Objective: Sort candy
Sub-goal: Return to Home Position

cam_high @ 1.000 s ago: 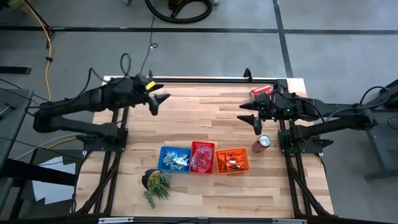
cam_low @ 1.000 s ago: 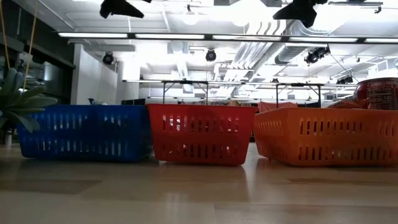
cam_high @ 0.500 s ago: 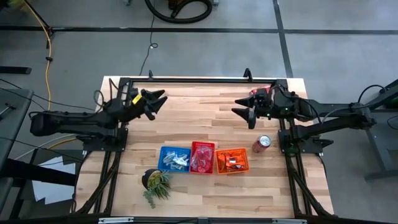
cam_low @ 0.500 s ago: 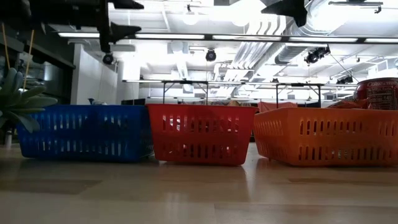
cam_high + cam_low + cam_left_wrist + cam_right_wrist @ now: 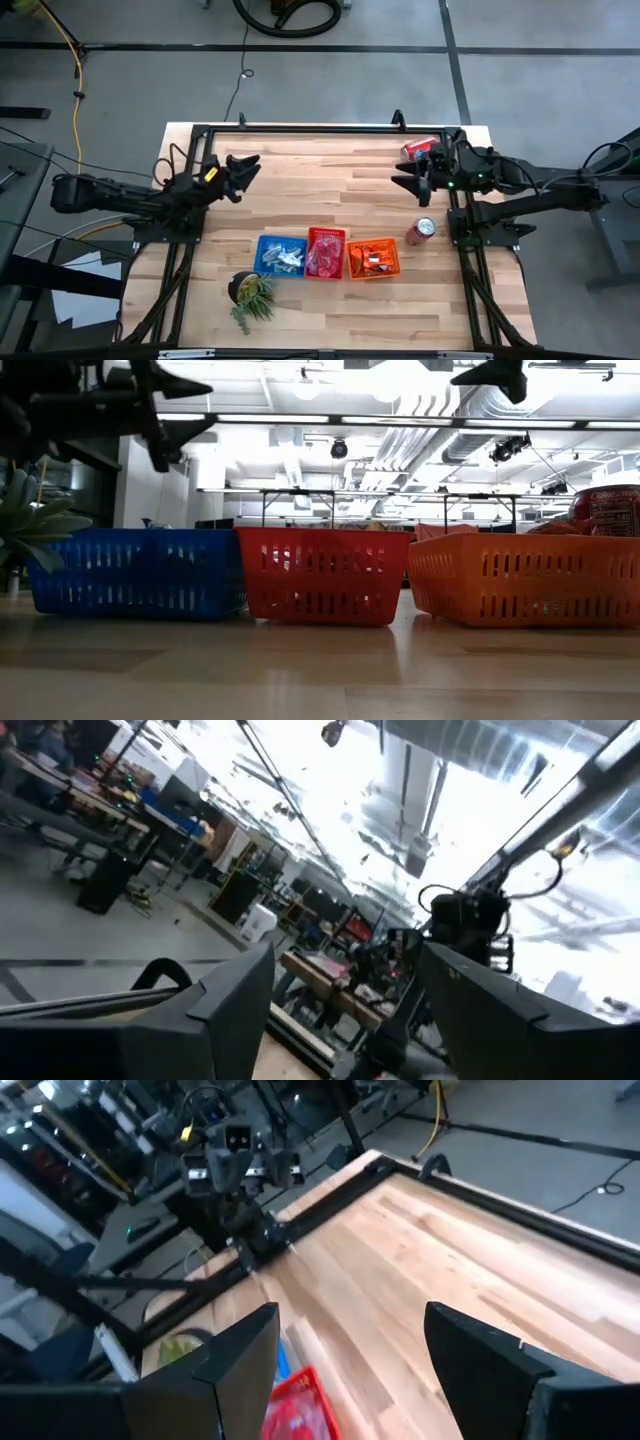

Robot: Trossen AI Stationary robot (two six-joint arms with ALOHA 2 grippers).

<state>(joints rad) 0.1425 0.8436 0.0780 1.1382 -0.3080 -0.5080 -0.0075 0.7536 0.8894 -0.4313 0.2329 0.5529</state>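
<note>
Both arms have drawn back toward their own sides of the table, and the left gripper [image 5: 246, 174] has sunk lower. Its fingers stand apart with nothing between them. The right gripper [image 5: 408, 186] is spread and empty too. The candy [image 5: 323, 258] lies in the blue basket [image 5: 258, 254], the red basket [image 5: 325, 231] and the orange basket [image 5: 372, 241]. This row runs side to side, between the two grippers and nearer the table's front edge, well apart from each. The blue end is closer to the left gripper. I see no loose packet, so I judge that no reach is needed.

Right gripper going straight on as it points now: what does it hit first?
Right gripper is open, aimed across the table: probably bare wood first, then the left gripper. Depth is unclear.
</note>
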